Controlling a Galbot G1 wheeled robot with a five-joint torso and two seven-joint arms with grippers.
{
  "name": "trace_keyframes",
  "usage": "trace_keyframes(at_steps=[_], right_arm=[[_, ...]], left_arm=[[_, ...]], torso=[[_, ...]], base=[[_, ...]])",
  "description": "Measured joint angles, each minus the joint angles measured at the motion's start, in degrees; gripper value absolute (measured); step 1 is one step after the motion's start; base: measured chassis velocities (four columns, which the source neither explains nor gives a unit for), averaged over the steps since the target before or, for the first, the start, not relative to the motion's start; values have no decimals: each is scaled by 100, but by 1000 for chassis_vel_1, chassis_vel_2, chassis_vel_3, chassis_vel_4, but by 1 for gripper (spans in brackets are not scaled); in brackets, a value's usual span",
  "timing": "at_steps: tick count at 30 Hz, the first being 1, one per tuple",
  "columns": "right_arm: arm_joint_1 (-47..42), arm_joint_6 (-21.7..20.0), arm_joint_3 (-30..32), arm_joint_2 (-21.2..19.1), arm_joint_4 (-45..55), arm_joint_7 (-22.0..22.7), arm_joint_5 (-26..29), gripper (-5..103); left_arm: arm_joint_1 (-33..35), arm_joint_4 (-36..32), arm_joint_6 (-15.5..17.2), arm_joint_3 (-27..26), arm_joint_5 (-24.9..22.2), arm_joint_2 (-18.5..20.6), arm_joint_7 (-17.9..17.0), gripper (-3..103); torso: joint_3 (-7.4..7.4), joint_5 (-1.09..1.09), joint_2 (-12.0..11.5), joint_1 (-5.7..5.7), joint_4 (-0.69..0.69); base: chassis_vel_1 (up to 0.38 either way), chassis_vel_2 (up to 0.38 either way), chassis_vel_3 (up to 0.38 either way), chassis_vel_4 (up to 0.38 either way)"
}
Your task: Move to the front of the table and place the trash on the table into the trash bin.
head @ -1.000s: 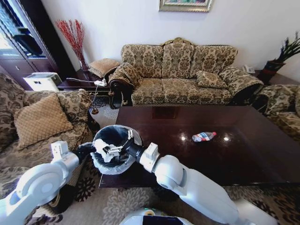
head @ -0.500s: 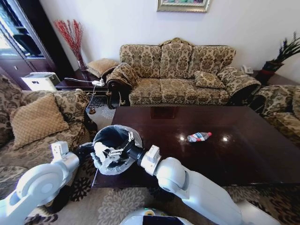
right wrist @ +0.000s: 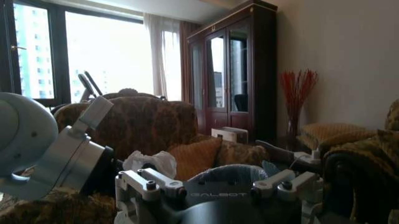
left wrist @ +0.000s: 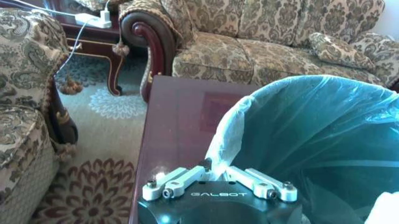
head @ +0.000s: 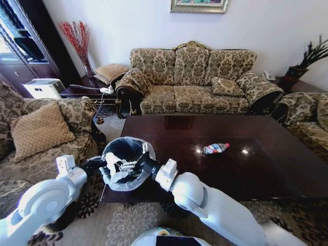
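Observation:
The trash bin, dark and lined with a whitish bag, hangs at the table's near left corner. My left gripper is shut on its rim; in the left wrist view the left gripper pinches the bag's edge. My right gripper hovers over the bin's mouth, and a crumpled white paper sits at its tip. In the right wrist view the right gripper has its fingers spread wide, with the white paper beside one finger. A crushed bottle lies mid-table.
A patterned sofa stands behind the table. An armchair with a cushion is at the left and another armchair at the right. A dark side table with cables sits in the far left corner. Patterned carpet lies below.
The whole picture has shifted a little, so the camera moved. The right gripper stays over the bin's mouth with the white paper at its tip. The bottle lies where it was.

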Motion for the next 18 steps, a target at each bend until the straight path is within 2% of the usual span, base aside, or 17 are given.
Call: trace_keyframes(at_steps=[6,10,12,18], right_arm=[[-12,122,-13,-2,-39,0,-37,100],[-77,313,-63,-5,-126,0,-297,100],[-88,280,-77,10,-145,0,-473,100],[-74,287,-84,21,-148,0,-490,100]], left_arm=[[-18,29,-7,8,-2,16,3,0],[-22,39,-9,22,-3,8,12,0],[-23,42,-11,23,-4,1,12,0],[-20,43,-15,18,-3,-10,13,0]], torso=[[-1,0,0,-3,0],[-5,0,4,-12,2],[-4,-2,4,-10,3],[3,0,-1,6,-1]], base=[[143,-176,-168,175],[132,-164,-121,128],[35,-40,-39,39],[0,0,0,0]])
